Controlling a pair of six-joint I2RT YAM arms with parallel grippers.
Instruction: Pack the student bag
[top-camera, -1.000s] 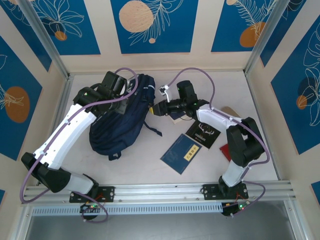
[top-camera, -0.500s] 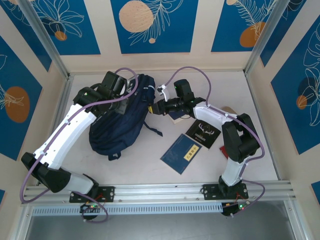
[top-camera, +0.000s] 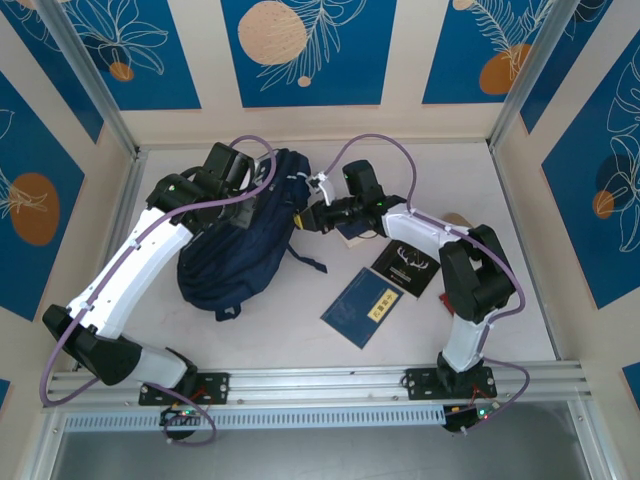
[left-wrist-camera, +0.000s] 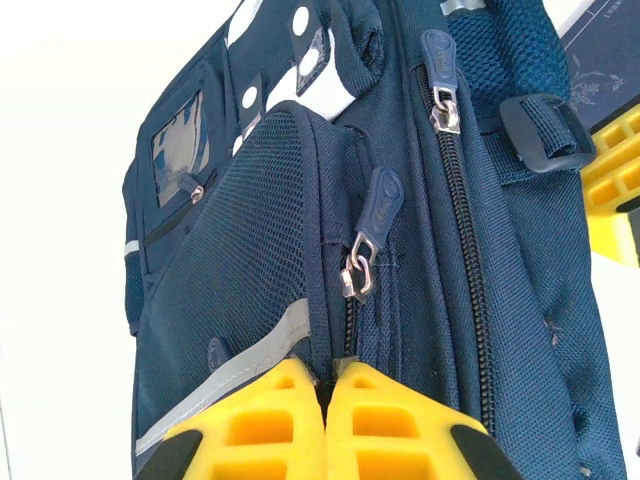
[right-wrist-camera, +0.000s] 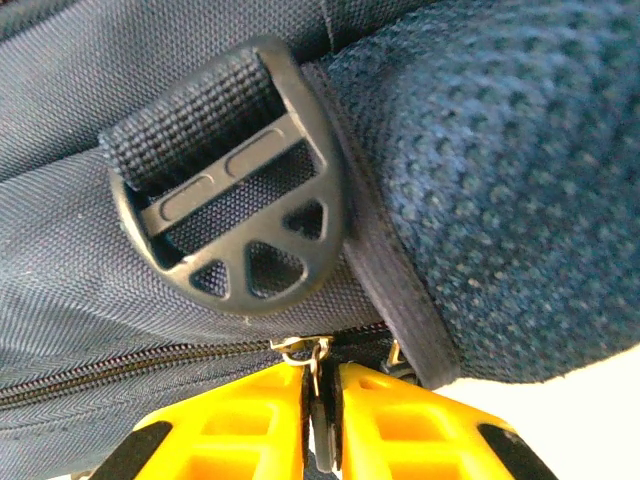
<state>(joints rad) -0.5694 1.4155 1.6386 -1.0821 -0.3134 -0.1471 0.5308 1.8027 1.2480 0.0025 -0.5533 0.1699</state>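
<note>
The student bag (top-camera: 235, 245), a large navy backpack, lies on the table left of centre. My left gripper (top-camera: 256, 198) sits over the bag's upper part. In the left wrist view it (left-wrist-camera: 330, 372) is shut on a fold of the bag (left-wrist-camera: 250, 220) beside a zipper, just below a hanging zipper pull (left-wrist-camera: 375, 215). My right gripper (top-camera: 306, 216) is at the bag's right edge. In the right wrist view it (right-wrist-camera: 320, 385) is closing on a metal zipper pull (right-wrist-camera: 316, 352) of the bag (right-wrist-camera: 520, 180), under a black strap buckle (right-wrist-camera: 235, 180).
A dark-blue book (top-camera: 367, 305) and a black book (top-camera: 407, 265) lie right of the bag, in front of my right arm. Another book (top-camera: 352, 236) lies partly under that arm. A red item (top-camera: 450, 300) lies near the right arm's base. A black strap (top-camera: 308, 258) trails from the bag.
My right arm has reached a little further left to the bag's edge, and its jaws are closing on the zipper pull. My left arm and the bag have held still.
</note>
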